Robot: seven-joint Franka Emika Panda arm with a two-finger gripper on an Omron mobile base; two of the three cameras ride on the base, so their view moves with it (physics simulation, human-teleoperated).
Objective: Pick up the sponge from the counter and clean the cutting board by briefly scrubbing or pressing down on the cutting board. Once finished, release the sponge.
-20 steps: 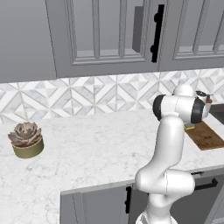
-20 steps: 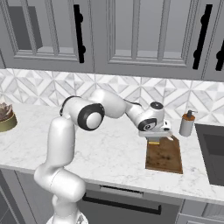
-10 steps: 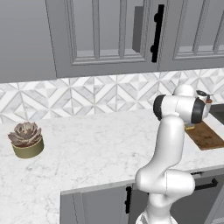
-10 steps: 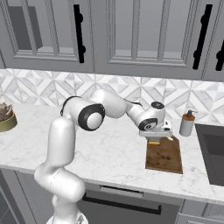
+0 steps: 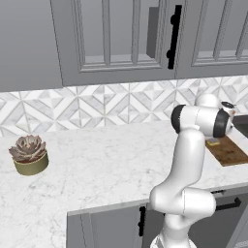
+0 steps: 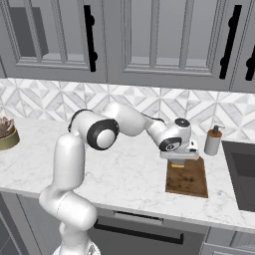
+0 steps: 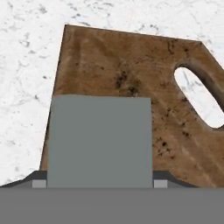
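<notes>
Fingers (image 7: 99, 183) clamp sponge (image 7: 99, 140) over board's (image 6: 187, 178) far end; board near tabletop (image 6: 134, 174) front edge; soap bottle (image 6: 212, 141) just behind, sink to right

- Legible text, labels, brands, numbers, signs: none in any view.
- Dark reddish-brown wooden cutting board (image 7: 131, 83): speckled grain only, no lettering.
- Small beige soap dispenser bottle with dark pump (image 6: 213, 141): no label can be read.
- Grey upper cabinet doors with black bar handles (image 6: 164, 35): unmarked.
- Grey-white patterned tile wall (image 5: 97, 109): geometric pattern only, no characters.
</notes>
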